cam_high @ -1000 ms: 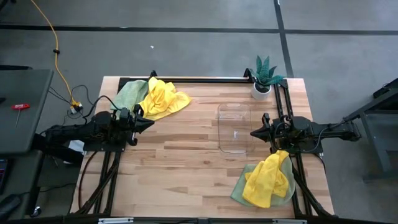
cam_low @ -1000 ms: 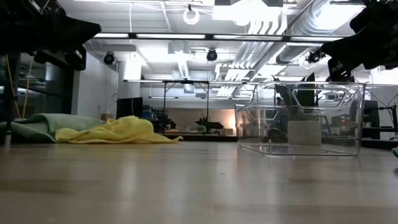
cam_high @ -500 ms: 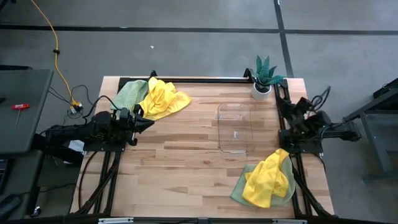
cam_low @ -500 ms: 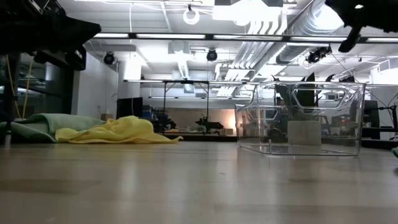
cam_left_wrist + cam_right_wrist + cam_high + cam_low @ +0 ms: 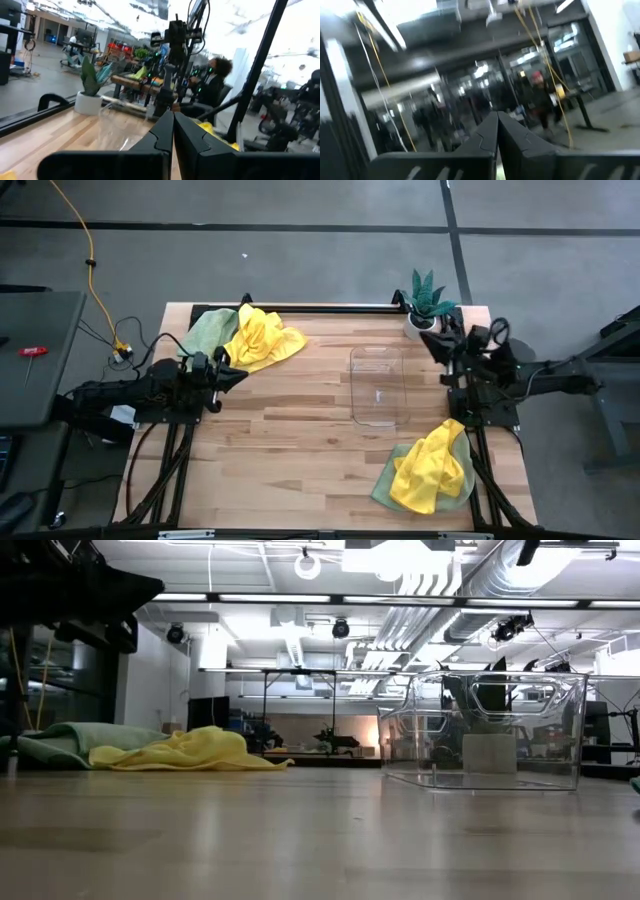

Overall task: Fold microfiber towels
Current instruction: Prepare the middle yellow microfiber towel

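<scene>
Over the table's right edge, right gripper, fingers pressed together and empty, has swung up toward the plant, probably repositioning; crumpled yellow and sage-green microfiber towels lie unfolded; left gripper closed, idle.

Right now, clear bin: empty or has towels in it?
Empty. The clear bin shows bare wood through it from above; the low view shows nothing inside.
</scene>
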